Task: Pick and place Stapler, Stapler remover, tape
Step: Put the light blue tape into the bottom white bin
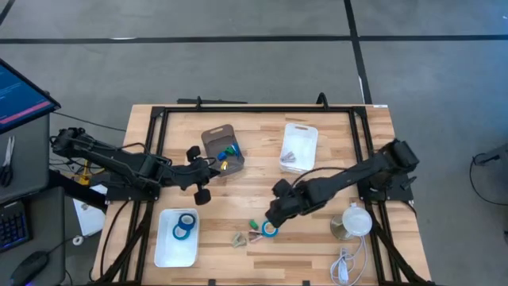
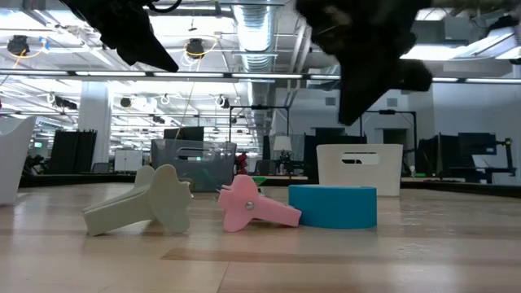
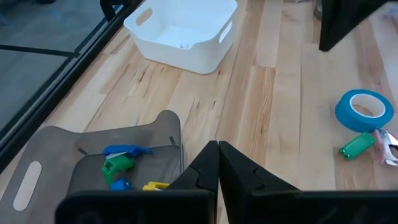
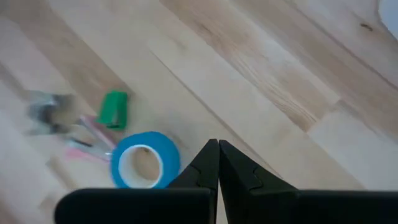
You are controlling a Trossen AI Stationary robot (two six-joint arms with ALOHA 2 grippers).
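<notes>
A blue tape roll (image 1: 270, 230) (image 4: 145, 159) (image 2: 332, 205) lies flat on the wood near the table's near edge. Beside it are a small green stapler (image 4: 114, 109), a pink staple remover (image 2: 252, 205) and a beige one (image 2: 142, 203). My right gripper (image 4: 217, 144) (image 1: 273, 218) is shut and hovers just above and to the far right of the roll. My left gripper (image 3: 217, 146) (image 1: 214, 164) is also shut, at the near rim of the grey bin (image 3: 106, 155), which holds blue, green and yellow staplers. Two more tape rolls (image 1: 185, 226) lie in the white tray (image 1: 163, 250).
A white bin (image 1: 299, 147) (image 3: 183, 31) with small items stands on the far right of the table. A white round device (image 1: 355, 221) and its cable (image 1: 343, 266) lie near the right arm's base. Black frame rails (image 1: 151, 159) border the tabletop. Bare wood lies between the bins.
</notes>
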